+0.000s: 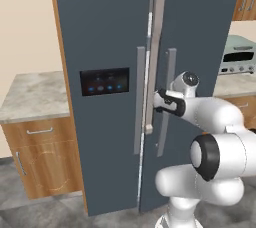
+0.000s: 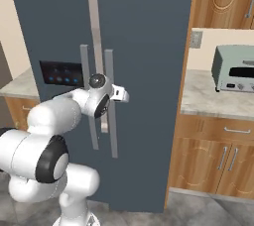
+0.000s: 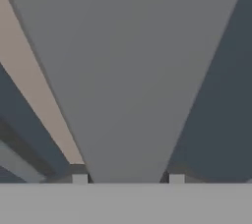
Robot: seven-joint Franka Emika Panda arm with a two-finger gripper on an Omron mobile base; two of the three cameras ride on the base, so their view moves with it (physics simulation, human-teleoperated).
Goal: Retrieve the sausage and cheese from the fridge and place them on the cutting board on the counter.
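Two long grey handles run down the middle of the fridge [image 1: 110, 37] in the left base view, and the gripper [image 1: 156, 103] sits at the right door handle [image 1: 168, 99], its black-and-white hand pressed in where the two doors meet — sensible, since the sausage and cheese are presumably behind those doors and the right door, already slightly ajar, has to come open further first. Beside the left handle [image 1: 140, 99] the black blue-lit panel [image 1: 104, 81] glows on the left door, and a stone counter [image 1: 30, 94] over wooden cabinets flanks the fridge on that side. From the right base view, the arm reaches forward from the lower left and the gripper [image 2: 106, 102] meets the same right door handle [image 2: 111, 71] at about mid-height, a good spot for pulling a tall door without twisting it; a pale green toaster oven [image 2: 233, 69] stands on the counter [image 2: 208, 98] to the right of the fridge, well apart from the arm. Seen from the hand view, a broad grey bar — the right door handle [image 3: 128, 70] — runs straight down between the two fingertips [image 3: 79, 179], which bracket it closely, so the jaws appear closed around it, ready for a pull. Neither food item can be seen, and no cutting board is visible, so the task looks to be at its very start.
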